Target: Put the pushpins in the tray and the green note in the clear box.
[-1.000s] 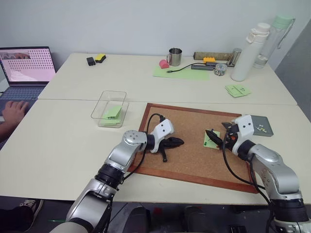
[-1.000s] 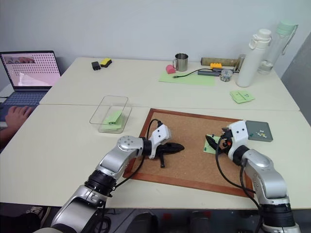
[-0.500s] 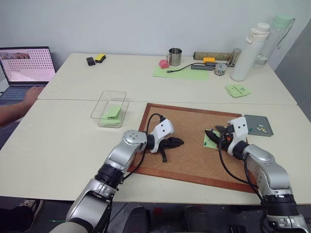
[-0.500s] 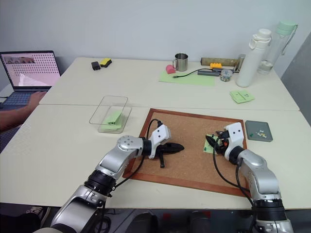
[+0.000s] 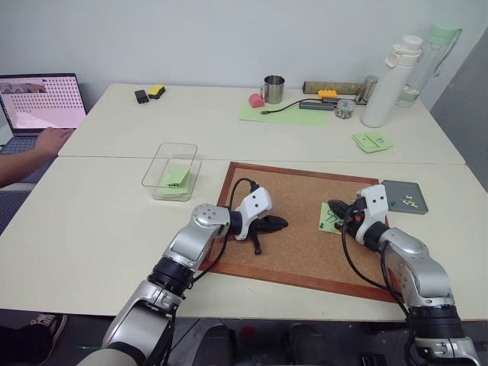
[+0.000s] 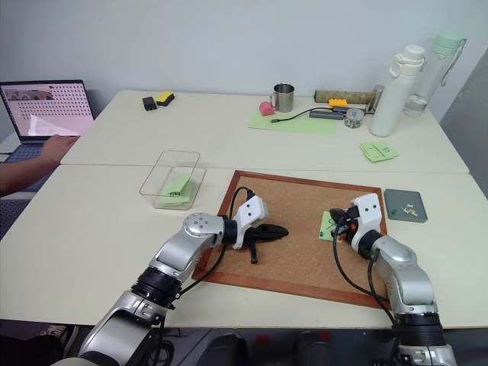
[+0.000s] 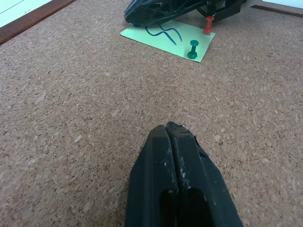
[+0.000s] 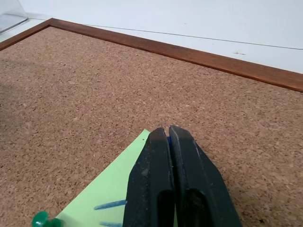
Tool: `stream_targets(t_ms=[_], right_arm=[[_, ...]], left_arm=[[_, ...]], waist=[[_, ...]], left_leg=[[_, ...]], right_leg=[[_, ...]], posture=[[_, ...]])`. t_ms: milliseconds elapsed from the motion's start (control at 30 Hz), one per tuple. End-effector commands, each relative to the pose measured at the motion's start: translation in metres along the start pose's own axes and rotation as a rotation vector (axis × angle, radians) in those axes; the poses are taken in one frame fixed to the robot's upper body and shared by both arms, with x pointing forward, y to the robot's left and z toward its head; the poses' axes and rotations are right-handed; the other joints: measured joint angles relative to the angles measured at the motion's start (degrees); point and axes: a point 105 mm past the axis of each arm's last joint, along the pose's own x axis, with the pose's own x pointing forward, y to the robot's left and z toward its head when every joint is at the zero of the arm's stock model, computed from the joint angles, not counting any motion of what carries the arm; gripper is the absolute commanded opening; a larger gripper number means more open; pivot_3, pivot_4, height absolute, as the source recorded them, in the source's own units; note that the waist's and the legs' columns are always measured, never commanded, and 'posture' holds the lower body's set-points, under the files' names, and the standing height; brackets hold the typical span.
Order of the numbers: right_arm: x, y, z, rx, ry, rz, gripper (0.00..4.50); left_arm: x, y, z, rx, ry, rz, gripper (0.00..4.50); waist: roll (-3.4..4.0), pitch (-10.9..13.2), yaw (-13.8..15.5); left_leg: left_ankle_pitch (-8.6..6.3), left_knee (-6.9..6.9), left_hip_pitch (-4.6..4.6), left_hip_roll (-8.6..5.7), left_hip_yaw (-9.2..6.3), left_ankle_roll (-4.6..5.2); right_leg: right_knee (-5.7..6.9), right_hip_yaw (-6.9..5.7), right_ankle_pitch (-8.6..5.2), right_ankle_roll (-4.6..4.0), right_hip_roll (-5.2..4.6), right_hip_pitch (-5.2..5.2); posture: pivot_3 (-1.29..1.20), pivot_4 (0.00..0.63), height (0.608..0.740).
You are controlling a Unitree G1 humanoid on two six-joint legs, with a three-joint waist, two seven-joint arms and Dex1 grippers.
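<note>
On grainy corkboard [image 7: 71, 118], square green note [image 7: 165, 40]

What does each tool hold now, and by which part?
The right tool is shut on a dark blue pushpin by its head, at the green note's corner. The left tool is shut on nothing.

A cork board [image 5: 297, 221] lies near the front edge of the worktop [image 5: 107, 221], and the green note [image 5: 329, 219] lies on the right part of the board with pushpins [image 7: 192, 48] stuck in it. The tray [image 5: 404, 196] sits just past the board's right side, with more pins in it, and the clear box [image 5: 172, 171] sits just past the board's back left corner with a note inside. Along the back edge stand a cup [image 5: 274, 89] and two bottles [image 5: 389, 80], and a laptop [image 5: 42, 103] sits off the left edge.
</note>
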Motion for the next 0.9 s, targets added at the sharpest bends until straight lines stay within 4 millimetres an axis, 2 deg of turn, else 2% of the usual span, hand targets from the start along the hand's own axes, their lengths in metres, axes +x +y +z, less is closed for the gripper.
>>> stream_targets(t_ms=[33, 233, 533, 667, 833, 900], right_arm=[[-0.005, 0.017, 0.033, -0.009, -0.145, 0.094, 0.02], [-0.012, 0.03, 0.044, -0.02, -0.18, 0.134, 0.02], [-0.021, 0.02, 0.047, -0.025, -0.188, 0.077, 0.02], [-0.029, -0.009, 0.056, -0.03, -0.208, -0.072, 0.02], [-0.048, -0.081, 0.053, -0.06, -0.134, -0.372, 0.02], [-0.051, -0.095, 0.051, -0.047, -0.112, -0.412, 0.02]], left_arm=[[-0.003, -0.002, -0.017, -0.033, 0.063, -0.002, 0.0], [-0.003, -0.002, -0.019, -0.047, 0.071, -0.006, 0.0], [-0.002, -0.002, -0.02, -0.053, 0.08, -0.007, 0.0], [-0.003, -0.002, -0.02, -0.052, 0.083, -0.006, 0.0], [-0.004, -0.003, -0.02, -0.054, 0.082, -0.009, 0.0], [-0.004, -0.004, -0.02, -0.054, 0.082, -0.01, 0.0]], waist=[[0.0, 0.0, -0.01], [0.03, -0.01, -0.04], [0.0, -0.03, -0.07], [0.0, -0.03, -0.07], [0.0, -0.03, -0.07], [0.0, -0.03, -0.07]], left_leg=[[0.0, -0.01, 0.0, 0.0, 0.0, 0.0], [0.0, -0.05, -0.01, 0.01, -0.01, 0.0], [0.0, -0.03, 0.06, -0.01, -0.03, 0.0], [0.0, -0.02, 0.06, 0.0, -0.01, 0.0], [0.0, -0.02, 0.07, -0.01, 0.01, 0.0], [0.0, -0.03, 0.07, -0.01, 0.02, 0.0]], right_leg=[[0.0, 0.0, 0.0, 0.0, 0.0, 0.0], [0.0, 0.0, 0.0, 0.0, 0.01, -0.02], [-0.01, -0.03, 0.0, 0.0, 0.01, 0.07], [-0.01, -0.01, 0.0, 0.0, 0.01, 0.07], [-0.01, 0.0, 0.0, 0.0, 0.0, 0.07], [-0.01, 0.01, 0.0, 0.0, 0.0, 0.06]], posture=[[0.0, 0.15, 0.74], [0.0, 0.15, 0.74], [0.0, 0.15, 0.74], [0.0, 0.15, 0.74], [0.0, 0.15, 0.74], [0.0, 0.15, 0.74]])
